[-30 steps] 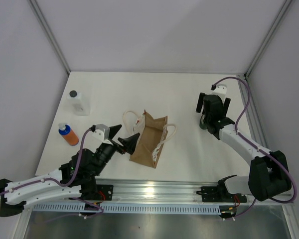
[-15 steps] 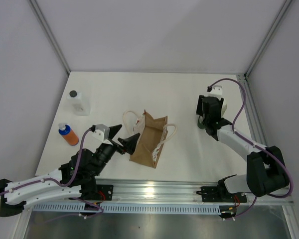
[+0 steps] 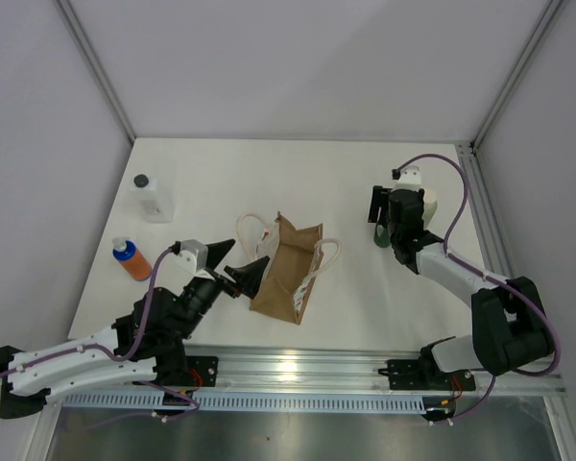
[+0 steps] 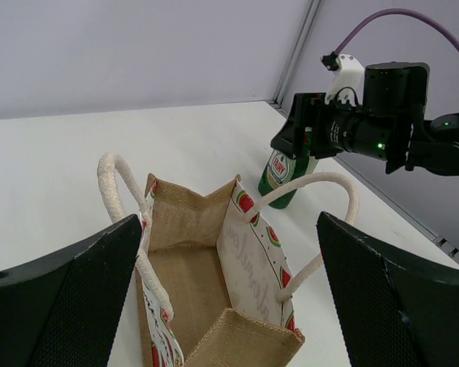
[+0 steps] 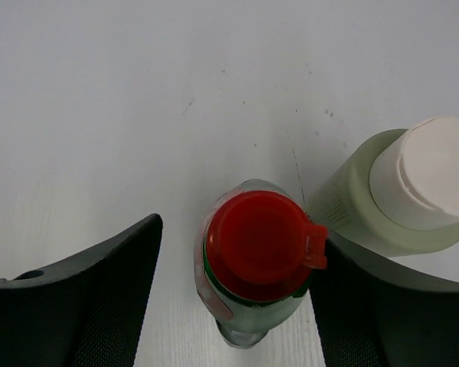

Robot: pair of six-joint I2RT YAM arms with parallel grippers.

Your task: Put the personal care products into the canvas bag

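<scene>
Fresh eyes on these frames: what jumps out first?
The red-capped bottle stands between the open jaws of the right gripper at the right of the table, beside a cream-capped green bottle. Mid-table, the canvas bag gapes with nothing visible inside, the left gripper spread wide before it.

Straight-down look here: the red-capped bottle (image 5: 254,248) stands upright on the white table (image 5: 138,92), inside the spread right claw (image 5: 237,229), with a clear gap on its left. The olive-green bottle (image 5: 344,202) with the cream cap sits just beside it, right side.
</scene>
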